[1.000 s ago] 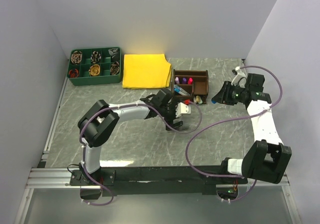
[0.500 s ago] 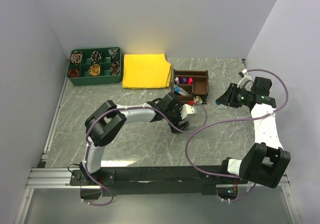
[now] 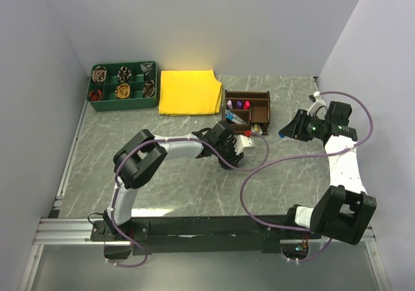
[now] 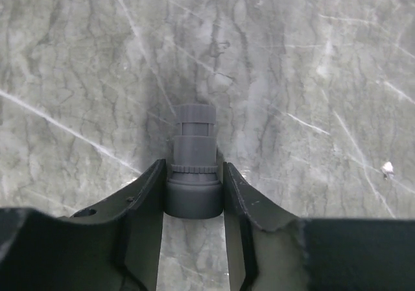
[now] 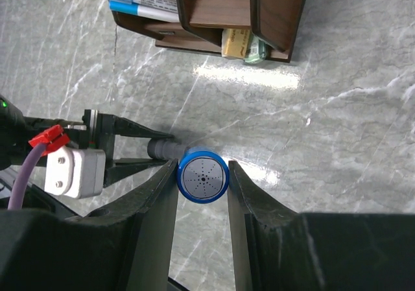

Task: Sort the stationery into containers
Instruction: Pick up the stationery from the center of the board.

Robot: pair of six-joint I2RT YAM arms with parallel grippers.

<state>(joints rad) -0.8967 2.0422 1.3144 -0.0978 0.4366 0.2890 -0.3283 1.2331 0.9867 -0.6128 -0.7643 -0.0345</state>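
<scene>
from above, the left arm [image 3: 175, 147] reaches across the grey marbled counter [image 3: 162, 194] to a spot just in front of the small dark brown wooden desk organiser [image 3: 260, 113]. the right arm [image 3: 342, 164] hangs to the organiser's right, apart from it, with something blue at its tip. the flat yellow cloth [image 3: 188, 91] and the green divided tray [image 3: 123, 104] lie off to the left. both arms are near the same small box, so if both go for it together they could knock each other or shove the light organiser. in the left wrist view, the left fingers [image 4: 144, 203] are closed narrowly on a short grey ribbed marker barrel [image 4: 194, 161], gripped at its thick end only, with the thin end pointing at the counter; whether it touches i cannot tell. with so little held, a push against the stone could pivot it or squeeze it out. no coloured cap shows, so an open tip might smear the counter. in the right wrist view, the right fingers [image 5: 152, 207] clamp a blue round-ended marker [image 5: 203, 175], seen end on and held above the counter near the organiser, where blue and green pens [image 5: 149, 2] and small tan and green eraser blocks [image 5: 241, 43] already sit. round between flat fingers, it may roll or slide, and dropped from here it would likely bounce away from the compartments.
</scene>
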